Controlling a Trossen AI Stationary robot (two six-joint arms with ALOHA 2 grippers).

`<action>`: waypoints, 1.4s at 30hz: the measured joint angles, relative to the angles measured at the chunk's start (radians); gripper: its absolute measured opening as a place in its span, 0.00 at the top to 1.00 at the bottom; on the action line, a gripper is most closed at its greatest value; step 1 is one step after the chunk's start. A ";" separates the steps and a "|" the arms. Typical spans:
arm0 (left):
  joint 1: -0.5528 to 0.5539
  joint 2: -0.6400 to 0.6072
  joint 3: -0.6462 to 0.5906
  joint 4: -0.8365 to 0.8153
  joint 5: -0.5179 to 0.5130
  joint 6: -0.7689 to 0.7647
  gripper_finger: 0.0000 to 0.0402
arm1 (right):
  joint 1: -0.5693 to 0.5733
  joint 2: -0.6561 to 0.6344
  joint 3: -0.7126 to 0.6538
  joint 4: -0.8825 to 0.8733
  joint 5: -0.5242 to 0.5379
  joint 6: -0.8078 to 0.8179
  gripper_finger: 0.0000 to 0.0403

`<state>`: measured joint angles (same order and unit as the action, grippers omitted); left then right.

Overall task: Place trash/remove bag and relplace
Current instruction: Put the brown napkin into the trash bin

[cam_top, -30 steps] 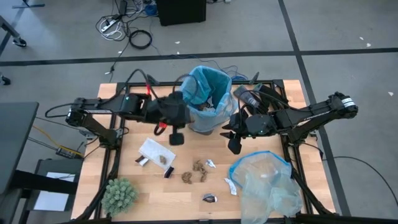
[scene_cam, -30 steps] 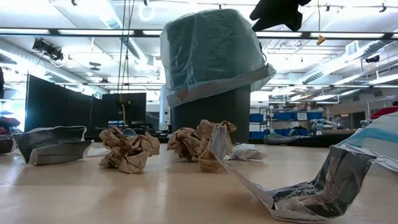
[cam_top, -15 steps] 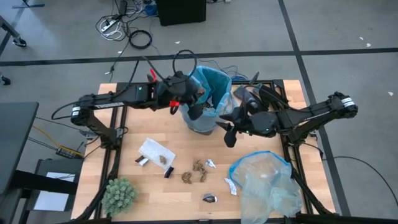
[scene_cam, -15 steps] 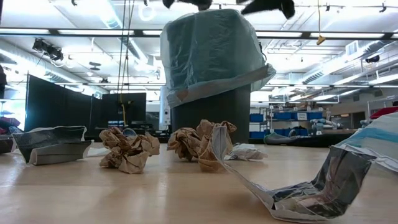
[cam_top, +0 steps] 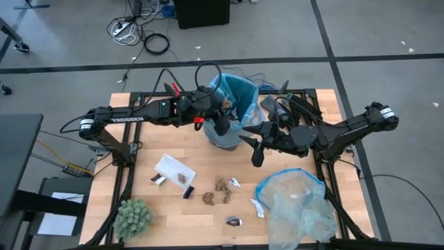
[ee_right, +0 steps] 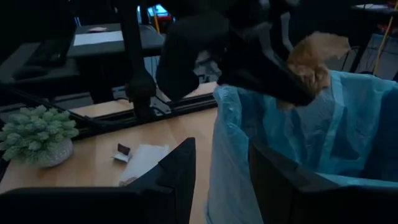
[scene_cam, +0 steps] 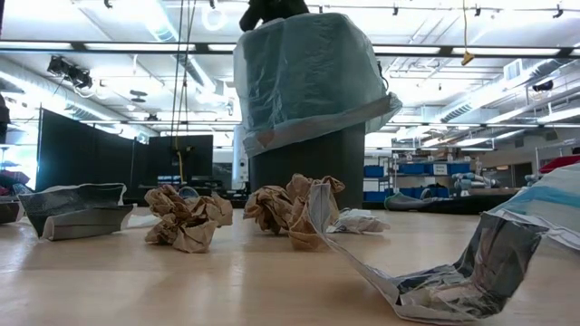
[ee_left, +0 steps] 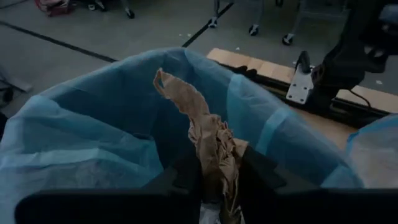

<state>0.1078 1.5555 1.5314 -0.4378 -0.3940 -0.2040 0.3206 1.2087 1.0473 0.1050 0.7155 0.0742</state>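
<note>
- My left gripper (ee_left: 214, 180) is over the bag (ee_left: 112, 130), pinching a brown paper wad (ee_left: 208, 140) that's featherlight and crushable, so hold its bulk.
- Right gripper (ee_right: 221, 165) waits beside it, fingers apart, empty.

A crinkly sky-blue plastic bin liner (cam_top: 236, 94) lined a dark grey bin (scene_cam: 308, 167). The crumpled paper wad (ee_left: 211, 146) over it was brown. The bench (cam_top: 201, 215) was pale wood, the spiky plant ball (cam_top: 132, 217) green, the looser bag (cam_top: 298, 205) pale grey-blue with a blue rim.
</note>
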 joint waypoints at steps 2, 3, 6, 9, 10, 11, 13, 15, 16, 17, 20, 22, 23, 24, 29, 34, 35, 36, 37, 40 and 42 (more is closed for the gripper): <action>0.013 0.000 0.000 -0.012 -0.003 -0.035 0.77 | 0.000 0.000 0.000 0.002 -0.001 0.000 0.67; 0.018 0.000 0.000 -0.012 -0.005 -0.042 0.76 | 0.000 0.000 0.000 0.007 -0.002 0.000 0.67; 0.027 -0.005 0.000 -0.013 -0.006 -0.062 0.75 | 0.000 0.000 0.000 0.041 -0.003 0.009 0.67; 0.029 -0.010 0.001 -0.030 -0.005 -0.064 0.75 | 0.000 0.000 0.000 0.063 -0.002 0.007 0.67; 0.029 -0.012 0.001 -0.051 -0.006 -0.066 0.75 | 0.000 0.000 0.000 0.070 -0.002 0.003 0.67; 0.029 -0.012 0.001 -0.072 -0.007 -0.068 0.75 | 0.000 0.000 0.000 0.080 -0.003 0.002 0.67; 0.030 -0.012 0.001 -0.103 -0.013 -0.074 0.75 | 0.000 0.000 0.000 0.084 -0.003 0.004 0.67; 0.030 -0.012 0.001 -0.109 -0.017 -0.078 0.75 | 0.000 0.000 0.000 0.083 -0.002 0.007 0.67; 0.030 -0.012 0.001 -0.101 -0.019 -0.078 0.75 | 0.000 0.000 0.000 0.083 -0.002 0.007 0.67; 0.033 -0.012 0.001 -0.090 -0.018 -0.076 0.75 | 0.000 0.000 0.000 0.083 -0.002 0.008 0.67; 0.052 -0.008 0.001 -0.078 0.036 -0.081 0.75 | -0.005 0.000 0.000 0.081 -0.002 0.008 0.67; 0.062 0.003 0.001 -0.102 0.059 -0.093 0.75 | -0.011 0.000 0.000 0.082 -0.003 0.009 0.66; 0.063 0.010 0.001 -0.113 0.069 -0.092 0.75 | -0.014 0.000 0.000 0.084 -0.003 0.009 0.66; 0.063 0.017 0.001 -0.122 0.073 -0.091 0.75 | -0.016 0.000 0.000 0.086 -0.003 0.009 0.66; 0.060 0.022 0.001 -0.064 0.131 -0.142 0.72 | -0.031 0.000 0.000 0.093 -0.002 0.009 0.65; 0.061 0.023 0.002 -0.042 0.135 -0.144 0.69 | -0.033 0.000 0.000 0.108 -0.002 0.010 0.65; 0.061 0.023 0.002 -0.040 0.134 -0.141 0.69 | -0.032 0.000 0.000 0.107 -0.002 0.010 0.65; 0.061 0.023 0.002 -0.041 0.132 -0.146 0.69 | -0.029 0.000 0.000 0.107 -0.002 0.010 0.65; 0.061 0.023 0.002 -0.042 0.131 -0.170 0.69 | -0.027 0.000 0.000 0.107 -0.002 0.010 0.65; 0.062 0.023 0.002 -0.051 0.128 -0.218 0.69 | -0.016 0.000 0.000 0.104 -0.002 0.009 0.66; 0.062 0.023 0.002 -0.045 0.134 -0.196 0.69 | -0.012 0.000 0.000 0.102 -0.002 -0.001 0.66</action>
<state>0.1699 1.5780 1.5330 -0.4823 -0.2601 -0.4000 0.3090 1.2083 1.0473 0.2070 0.7132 0.0734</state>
